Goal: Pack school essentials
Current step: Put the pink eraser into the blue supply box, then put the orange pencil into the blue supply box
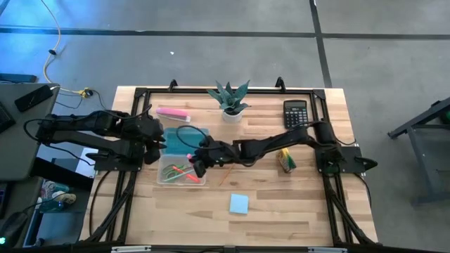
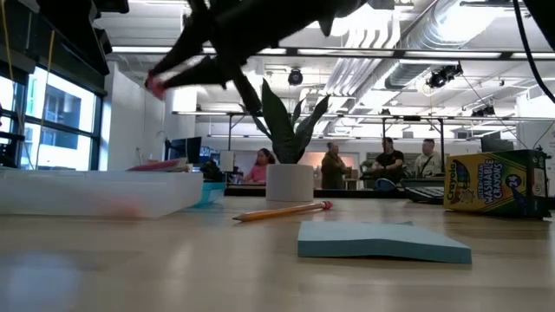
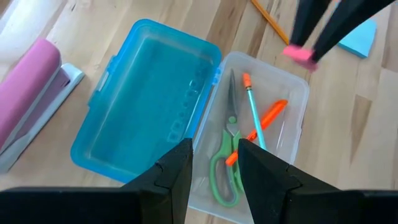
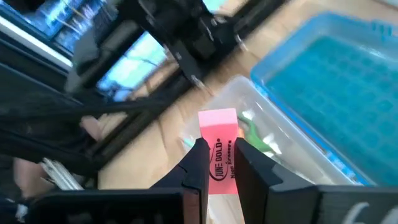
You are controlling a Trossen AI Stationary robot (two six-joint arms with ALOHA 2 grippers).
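Eraser (image 4: 219,148) pinched in right gripper (image 4: 219,163), held above clear box (image 3: 292,134), evidently for dropping in beside scissors (image 3: 229,163) and pencil (image 3: 253,109). Left gripper (image 3: 214,165) narrowly parted, empty, hovering over box, blue lid (image 3: 146,99) folded open alongside. Pad (image 1: 238,204), orange pencil (image 2: 282,211), crayons (image 1: 286,160) unpacked on table (image 1: 295,204).

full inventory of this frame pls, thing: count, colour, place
pencil box: 1, clear tray with blue lid open beside it, table's left-centre
scissors: 1, green handles, in tray
teal pencil: 1, in tray
orange pen: 1, in tray
eraser: 1, pink, held above tray
orange pencil: 1, on table right of tray
sticky-note pad: 1, blue, table front
crayon box: 1, yellow-green, right
calculator: 1, black, back right
pink bar: 1, back left
plant: 1, white pot, back centre
people: several, in the room behind
left end effector: open, over tray
right end effector: shut on eraser
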